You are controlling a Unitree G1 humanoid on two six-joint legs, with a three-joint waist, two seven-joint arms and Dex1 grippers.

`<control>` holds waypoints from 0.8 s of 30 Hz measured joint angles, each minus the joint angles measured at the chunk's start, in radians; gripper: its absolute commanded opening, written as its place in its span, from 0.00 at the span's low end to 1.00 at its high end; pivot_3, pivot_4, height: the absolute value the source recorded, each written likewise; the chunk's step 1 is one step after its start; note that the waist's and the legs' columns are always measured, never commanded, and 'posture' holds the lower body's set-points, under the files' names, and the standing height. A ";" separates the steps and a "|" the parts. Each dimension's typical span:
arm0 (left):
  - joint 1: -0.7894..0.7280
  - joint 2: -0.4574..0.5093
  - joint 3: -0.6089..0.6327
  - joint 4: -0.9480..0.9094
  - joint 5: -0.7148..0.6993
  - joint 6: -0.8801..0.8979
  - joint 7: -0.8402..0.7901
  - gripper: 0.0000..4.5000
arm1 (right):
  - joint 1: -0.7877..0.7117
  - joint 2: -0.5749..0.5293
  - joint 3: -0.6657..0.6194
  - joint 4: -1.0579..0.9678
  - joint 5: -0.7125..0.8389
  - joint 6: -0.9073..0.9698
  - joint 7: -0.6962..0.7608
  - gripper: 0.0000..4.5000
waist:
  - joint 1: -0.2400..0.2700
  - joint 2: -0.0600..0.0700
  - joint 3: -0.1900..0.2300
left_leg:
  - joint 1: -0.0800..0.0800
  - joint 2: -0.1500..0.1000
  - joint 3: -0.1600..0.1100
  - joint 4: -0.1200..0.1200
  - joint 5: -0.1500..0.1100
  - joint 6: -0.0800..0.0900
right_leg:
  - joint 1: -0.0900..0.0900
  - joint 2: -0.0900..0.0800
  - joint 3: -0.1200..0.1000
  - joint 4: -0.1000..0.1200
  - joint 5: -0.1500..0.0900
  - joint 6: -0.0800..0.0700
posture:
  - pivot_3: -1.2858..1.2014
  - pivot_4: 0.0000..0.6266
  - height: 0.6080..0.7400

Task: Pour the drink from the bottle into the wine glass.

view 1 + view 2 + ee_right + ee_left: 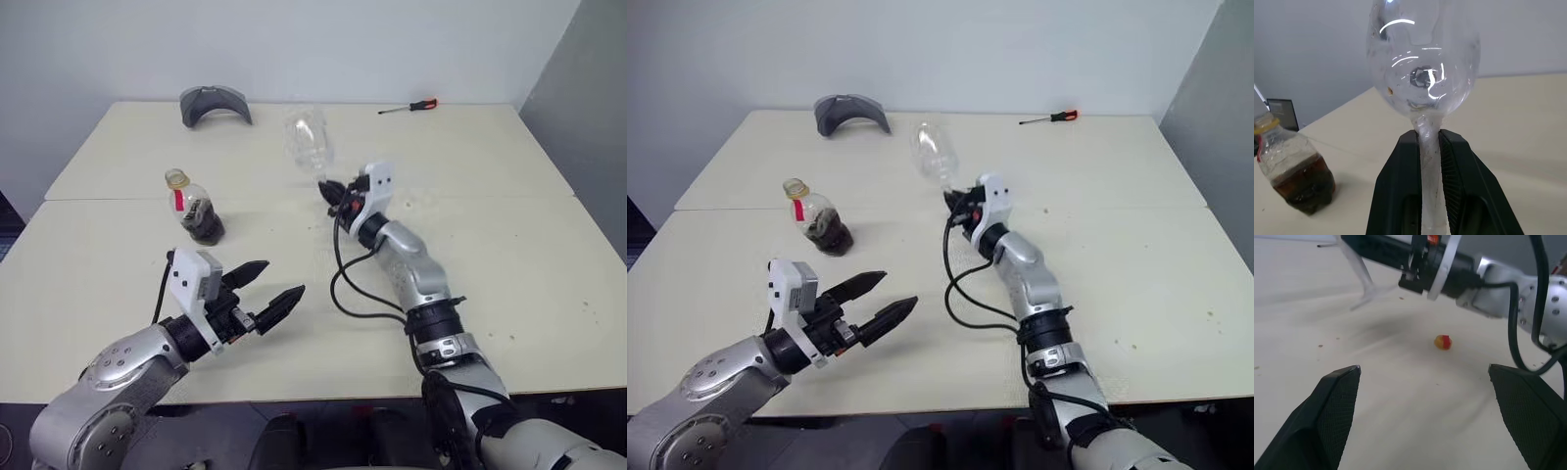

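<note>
Head views: the worktop (490, 245) is pale cream, two panels joined by a seam running left to right. The bottle (196, 208) stands upright on the left half, cap off, red label at the neck; the drink (203, 221) fills only its lower part. The left hand (276, 293) hovers near the front edge, to the near right of the bottle and well apart from it, its two black fingers spread wide and grasping nothing. The right hand (335, 192) is out over the middle of the worktop, clenched on the stem of the wine glass (308, 139). The glass is off the surface and tilted — bowl leaning away toward the far left. At the far edge lie a grey curved object (215, 103) on the left and a red-handled screwdriver (409, 106) further right.

Left wrist view: both fingers (1332, 406) stand far apart with bare worktop between them. Beyond them a small yellow and red item (1443, 341) lies on the surface; what it is cannot be told. The right arm (1498, 279) crosses above it, and the foot of the glass shows blurred beside that arm's hand.

Right wrist view: the fingers (1396, 196) clamp the stem from both sides, just under the bowl. The bowl is empty, with smears inside. The bottle stands on the worktop behind — dark liquid in its lower half.
</note>
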 measured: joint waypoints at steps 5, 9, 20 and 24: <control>-0.010 -0.006 0.001 -0.028 -0.024 0.000 0.057 1.00 | 0.002 0.001 0.025 0.090 -0.007 -0.092 -0.006 0.07 | -0.001 0.000 0.000 | 0.000 0.000 0.000 0.000 0.001 -0.001 | 0.000 0.000 0.000 0.000 0.000 0.000 | 0.52 0.24 1.00; -0.016 0.001 0.001 -0.029 -0.038 0.000 0.078 1.00 | 0.003 0.001 0.043 0.211 -0.047 -0.201 -0.030 0.07 | -0.003 0.000 0.000 | 0.001 0.000 0.001 -0.001 0.001 -0.001 | 0.000 0.000 0.000 0.000 0.000 0.000 | 0.52 0.24 1.00; -0.049 0.019 0.001 -0.031 -0.079 0.004 0.112 1.00 | 0.082 -0.061 0.108 0.054 -0.100 -0.132 -0.032 0.07 | 0.003 0.000 -0.001 | 0.001 0.000 0.000 0.000 0.001 -0.001 | 0.002 0.000 0.000 -0.001 0.000 0.000 | 0.52 0.24 1.00; -0.076 0.033 0.000 -0.029 -0.095 0.006 0.118 1.00 | 0.147 -0.136 0.136 -0.119 -0.104 0.000 -0.001 0.07 | 0.007 0.000 -0.001 | 0.002 0.000 0.000 -0.001 0.000 -0.001 | 0.002 0.000 0.000 -0.001 0.000 0.000 | 0.52 0.24 1.00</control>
